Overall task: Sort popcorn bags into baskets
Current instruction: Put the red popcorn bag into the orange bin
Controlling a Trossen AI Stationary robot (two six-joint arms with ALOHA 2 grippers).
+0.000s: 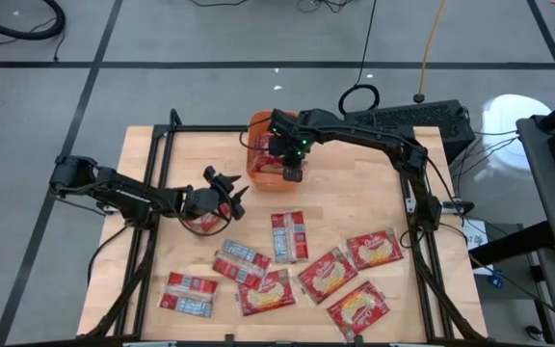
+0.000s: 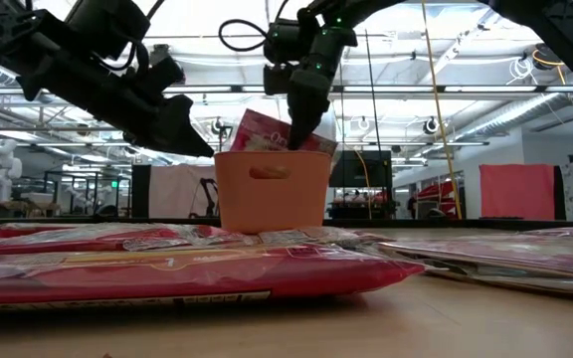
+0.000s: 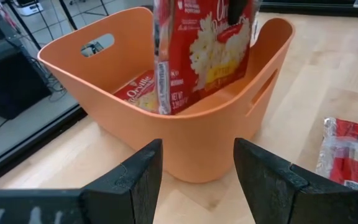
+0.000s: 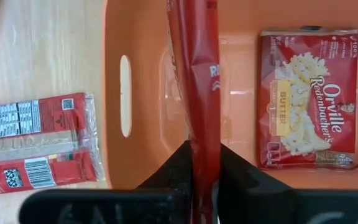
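Observation:
The orange basket stands at the table's far middle; one red popcorn bag lies flat on its floor, label up. My right gripper hangs over the basket, shut on another bag. My left gripper is open, above the table just left and near of the basket, fingers pointing at the basket's wall. Several more bags lie flat on the near half of the table, such as one with grey-blue print up and one beneath my left arm. My right gripper pinches the bag's upper end between its two fingers, coming from above and pointing down. The bag hangs upright below the fingers, and its lower end is inside the basket. Whether that end touches the basket floor I cannot tell.
A black frame of rails runs along the table's left, far and right edges. A large black box sits beyond the far right corner. Bare wood lies right of the basket.

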